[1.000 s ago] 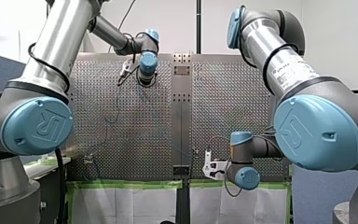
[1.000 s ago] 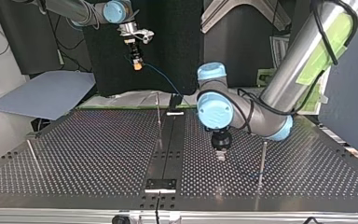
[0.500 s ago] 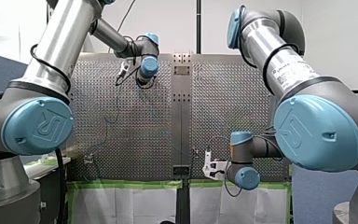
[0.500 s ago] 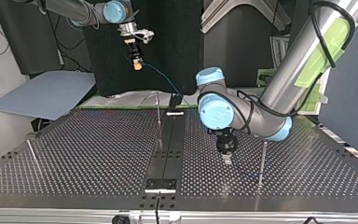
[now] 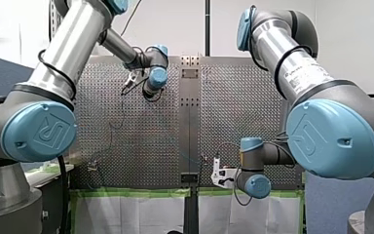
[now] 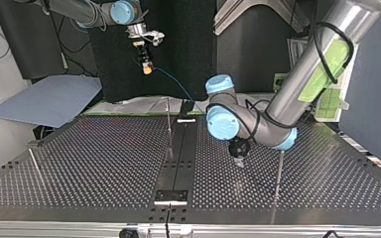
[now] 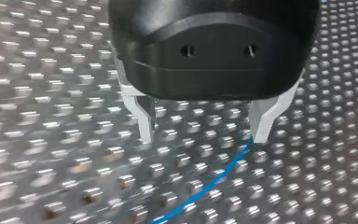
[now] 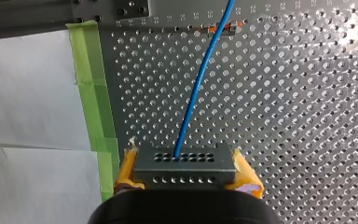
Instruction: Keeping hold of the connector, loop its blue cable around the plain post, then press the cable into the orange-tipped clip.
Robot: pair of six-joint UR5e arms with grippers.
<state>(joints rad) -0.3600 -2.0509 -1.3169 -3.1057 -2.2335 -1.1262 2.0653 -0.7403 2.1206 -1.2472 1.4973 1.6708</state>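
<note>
In the front view our left gripper (image 5: 148, 91) is down over the far half of the perforated table (image 5: 126, 136) and our right gripper (image 5: 217, 165) hangs at its near edge, beside the dark centre rail (image 5: 189, 122); we judge the step in hand to be taking up the cable for the loop; in the top view the right gripper holds the connector (image 6: 147, 69) raised well above the table's edge, the blue cable (image 6: 173, 85) sloping from it down to the rail's end; the left gripper stands just over the holes, near the outer post (image 6: 279, 171) and well apart from the rail-side post (image 6: 168, 124); which is the plain one we cannot tell; a black drape (image 6: 188, 49) hangs behind, and a grey-blue sheet (image 6: 49, 99) lies off the table; in the left wrist view the metal fingers (image 7: 144, 122) are spread, nothing between them; the cable lies on the table and meets one fingertip, so we should shift sideways to centre it before closing, and grip lightly enough that it slides; in the right wrist view the yellow pads (image 8: 242, 172) are clamped on the grey connector; the cable runs ahead across the orange-tipped clip (image 8: 221, 26), seated or not we cannot tell; that hold must be firm yet yield slack; green tape (image 8: 91, 84) edges the table, with white paper (image 8: 28, 93) beyond.
</note>
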